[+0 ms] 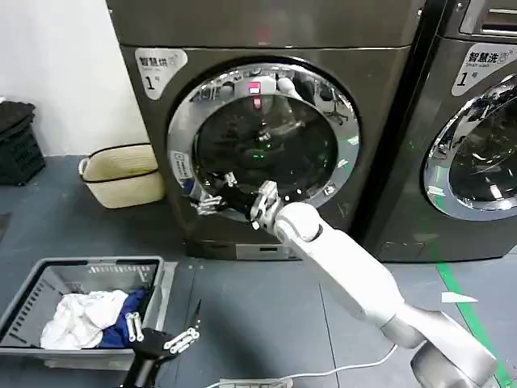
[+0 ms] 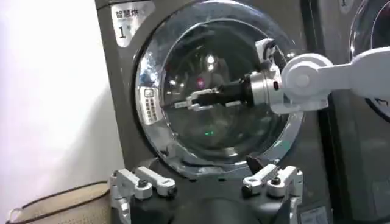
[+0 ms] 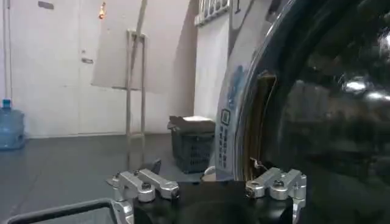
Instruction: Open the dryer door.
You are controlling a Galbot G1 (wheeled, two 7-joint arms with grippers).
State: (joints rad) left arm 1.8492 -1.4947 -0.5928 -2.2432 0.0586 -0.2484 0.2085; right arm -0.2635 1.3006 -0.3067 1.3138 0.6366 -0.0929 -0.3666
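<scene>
Head camera high, angled down at dryer door (image 1: 264,145), both wrist cameras low, facing it

Even, fairly bright indoor light falls from overhead. The chrome ring of the dryer door (image 1: 264,145) carries hard white glare and broken reflections of the room, and its dark glass mirrors small red and green lights. The grey floor (image 1: 266,315) shows only soft, faint shadows. In the left wrist view the white wall (image 2: 55,103) is nearly washed out. Close up in the right wrist view, the door glass looks dark and smeary.
</scene>
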